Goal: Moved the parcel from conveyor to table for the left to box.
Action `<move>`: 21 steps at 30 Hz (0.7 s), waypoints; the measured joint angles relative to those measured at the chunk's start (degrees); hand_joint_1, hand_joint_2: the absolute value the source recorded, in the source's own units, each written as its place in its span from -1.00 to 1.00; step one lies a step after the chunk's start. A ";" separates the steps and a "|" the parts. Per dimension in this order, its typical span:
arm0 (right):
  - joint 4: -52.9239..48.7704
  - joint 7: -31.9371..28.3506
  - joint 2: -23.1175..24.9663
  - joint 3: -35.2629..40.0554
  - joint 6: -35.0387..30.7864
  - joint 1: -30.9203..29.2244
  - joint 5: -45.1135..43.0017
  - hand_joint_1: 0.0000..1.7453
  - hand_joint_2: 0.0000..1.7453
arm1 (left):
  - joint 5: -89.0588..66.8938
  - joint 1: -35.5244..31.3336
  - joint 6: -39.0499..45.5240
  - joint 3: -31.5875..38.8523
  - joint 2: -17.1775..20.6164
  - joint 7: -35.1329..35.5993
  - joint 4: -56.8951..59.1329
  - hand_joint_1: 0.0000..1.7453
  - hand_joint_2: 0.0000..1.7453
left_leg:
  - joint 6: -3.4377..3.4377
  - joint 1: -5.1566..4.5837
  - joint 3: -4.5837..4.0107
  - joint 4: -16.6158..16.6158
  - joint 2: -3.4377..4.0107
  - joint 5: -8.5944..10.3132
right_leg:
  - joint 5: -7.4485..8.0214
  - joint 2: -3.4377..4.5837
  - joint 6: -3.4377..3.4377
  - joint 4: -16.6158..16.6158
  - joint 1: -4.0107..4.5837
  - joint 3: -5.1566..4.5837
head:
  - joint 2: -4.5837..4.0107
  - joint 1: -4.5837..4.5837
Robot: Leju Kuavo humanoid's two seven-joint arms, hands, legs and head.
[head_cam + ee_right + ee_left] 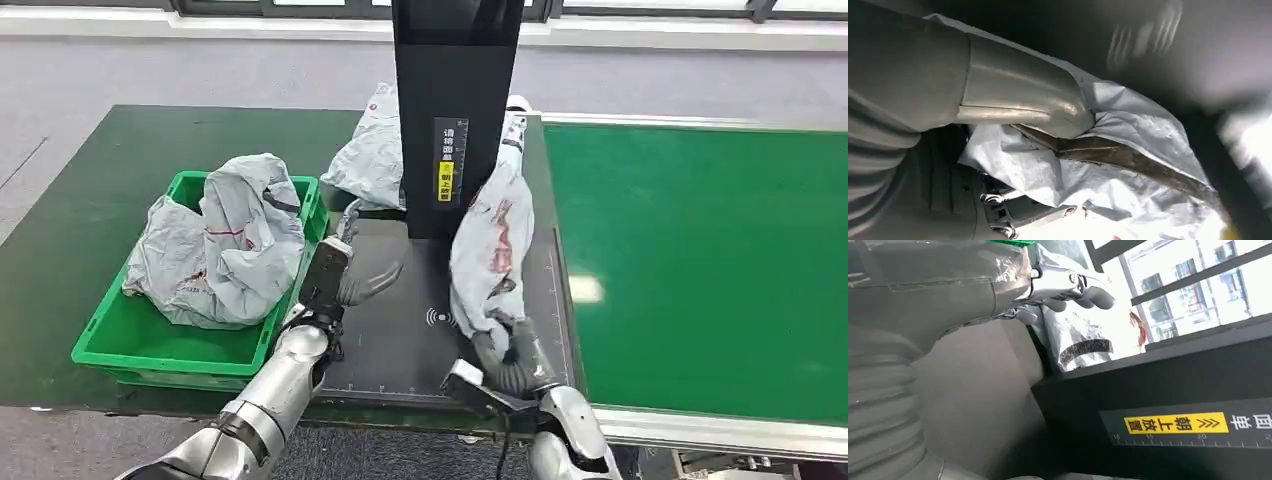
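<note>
Nearest, right hand [505, 362] clamped on near end of grey parcel [490, 245], draped long axis away toward black scanner post [455, 110], on dark scan mat [400, 330]. Left of parcel, left hand [345, 280] fingers apart, holding nothing, close by. Further left of parcel, green bin [130, 345] with bagged parcels. Right, green conveyor [700, 260]. Beyond, grey floor.

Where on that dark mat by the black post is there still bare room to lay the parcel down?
Bare mat lies between the left robot hand and the parcel held by the right robot hand. The green conveyor at right is bare too. Crowded: the green bin, with grey parcels in all but its near part, and behind the black post, where another parcel lies.
</note>
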 measured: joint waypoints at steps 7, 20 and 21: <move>0.15 -1.42 -1.90 5.25 6.26 1.08 -1.81 -1.00 1.00 | -0.20 -0.01 -0.33 0.00 0.20 -0.02 -0.15 -1.00 1.00 | 0.00 0.00 0.02 0.00 0.04 -0.01 | 0.00 0.06 0.00 0.00 0.00 0.00 | -0.02 0.00; -1.83 -2.01 -4.02 8.49 5.57 1.96 -7.17 -1.00 1.00 | 0.31 0.92 2.64 0.09 0.81 -2.14 -1.94 -1.00 1.00 | -0.04 0.00 0.13 0.00 0.08 -0.04 | 0.00 0.11 -0.01 -0.01 0.00 0.09 | 0.00 0.00; -2.62 -2.23 -4.00 8.49 3.78 2.45 -7.71 -1.00 1.00 | 0.15 1.33 3.40 0.17 0.92 -2.47 -2.42 -1.00 1.00 | -0.04 0.00 0.11 0.00 0.08 -0.04 | 0.01 0.11 -0.01 -0.01 0.00 0.09 | 0.00 0.00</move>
